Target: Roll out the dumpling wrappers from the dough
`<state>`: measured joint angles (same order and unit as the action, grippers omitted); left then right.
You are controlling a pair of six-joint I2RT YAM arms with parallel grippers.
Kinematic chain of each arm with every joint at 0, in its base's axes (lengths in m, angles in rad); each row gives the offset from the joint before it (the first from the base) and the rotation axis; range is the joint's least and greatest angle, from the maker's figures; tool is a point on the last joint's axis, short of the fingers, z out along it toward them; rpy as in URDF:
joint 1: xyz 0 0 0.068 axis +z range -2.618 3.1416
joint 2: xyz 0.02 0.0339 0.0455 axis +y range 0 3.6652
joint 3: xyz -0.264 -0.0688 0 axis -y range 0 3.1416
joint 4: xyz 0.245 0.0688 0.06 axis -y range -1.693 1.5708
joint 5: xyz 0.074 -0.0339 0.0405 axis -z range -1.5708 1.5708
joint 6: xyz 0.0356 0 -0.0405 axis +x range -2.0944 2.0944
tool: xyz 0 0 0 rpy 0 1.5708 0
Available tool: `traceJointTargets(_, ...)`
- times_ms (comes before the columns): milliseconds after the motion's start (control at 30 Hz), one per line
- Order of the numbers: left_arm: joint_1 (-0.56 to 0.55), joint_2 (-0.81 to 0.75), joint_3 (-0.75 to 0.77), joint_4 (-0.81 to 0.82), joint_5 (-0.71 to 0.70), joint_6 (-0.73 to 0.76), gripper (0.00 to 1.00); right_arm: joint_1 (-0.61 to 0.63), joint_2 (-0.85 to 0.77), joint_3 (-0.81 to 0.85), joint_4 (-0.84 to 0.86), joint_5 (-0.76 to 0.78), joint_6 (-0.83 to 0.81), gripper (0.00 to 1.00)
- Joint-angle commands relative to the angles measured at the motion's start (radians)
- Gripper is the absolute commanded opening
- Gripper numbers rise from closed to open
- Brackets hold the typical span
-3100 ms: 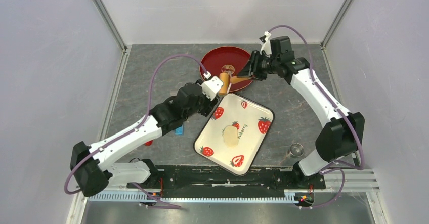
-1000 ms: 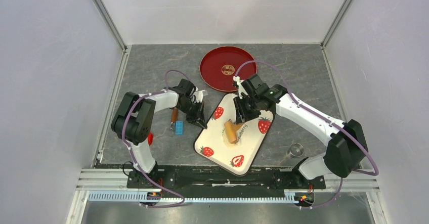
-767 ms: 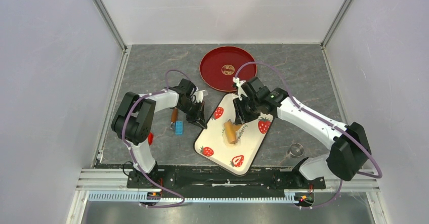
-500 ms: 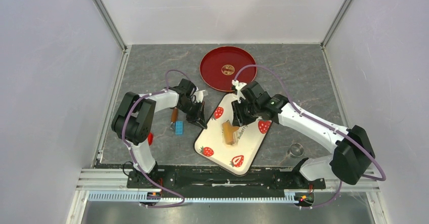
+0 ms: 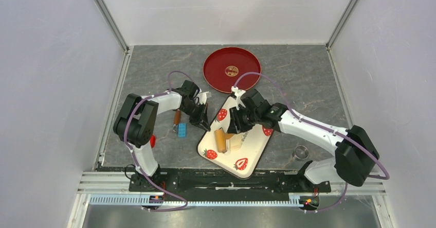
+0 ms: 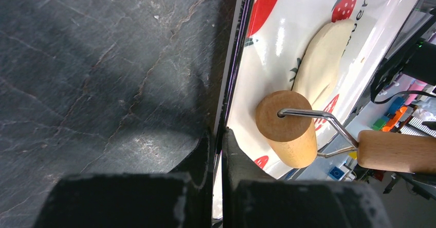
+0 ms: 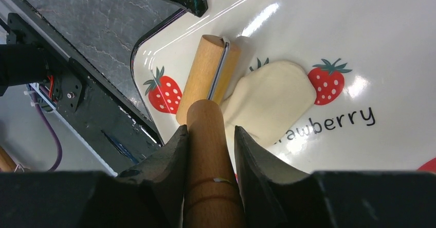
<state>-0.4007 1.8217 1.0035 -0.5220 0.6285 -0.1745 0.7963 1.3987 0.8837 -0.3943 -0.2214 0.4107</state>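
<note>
The dough [image 7: 270,102] is a flattened pale oval on the white strawberry tray [image 7: 319,32]; in the top view the dough [image 5: 236,141] lies mid-tray. My right gripper [image 7: 210,131] is shut on the wooden roller's handle [image 7: 205,120]. The roller barrel [image 7: 203,76] rests on the tray at the dough's left edge, seen from above as the roller [image 5: 221,139]. My left gripper [image 6: 219,140] is shut on the tray's left rim [image 6: 234,84], with the roller [image 6: 285,127] and dough [image 6: 321,60] just beyond it. No dumpling wrappers are in view.
A red plate [image 5: 231,69] with a gold emblem lies behind the tray. A small metal ring cutter [image 5: 301,152] stands at the right. A blue block [image 5: 181,130] and a brown-handled tool [image 5: 176,119] lie left of the tray. Enclosure walls stand on three sides.
My right gripper has drawn the roller across the dough toward the tray's near-left side. The left gripper has closed on the tray rim.
</note>
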Motion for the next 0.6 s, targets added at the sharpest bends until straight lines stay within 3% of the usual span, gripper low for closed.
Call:
traceJointTargets(0, -0.011, 0.037, -0.018, -0.039, -0.146, 0.055, 0.02, 0.011, 0.116, -0.01, -0.416, 0.177, -0.147, 0.0)
traceJointTargets(333, -0.011, 0.042, -0.016, -0.043, -0.158, 0.055, 0.02, 0.009, 0.095, 0.414, -0.376, -0.099, -0.125, 0.0)
traceJointTargets(567, -0.011, 0.042, -0.017, -0.048, -0.163, 0.057, 0.02, -0.055, 0.076, 0.479, -0.389, -0.144, -0.072, 0.0)
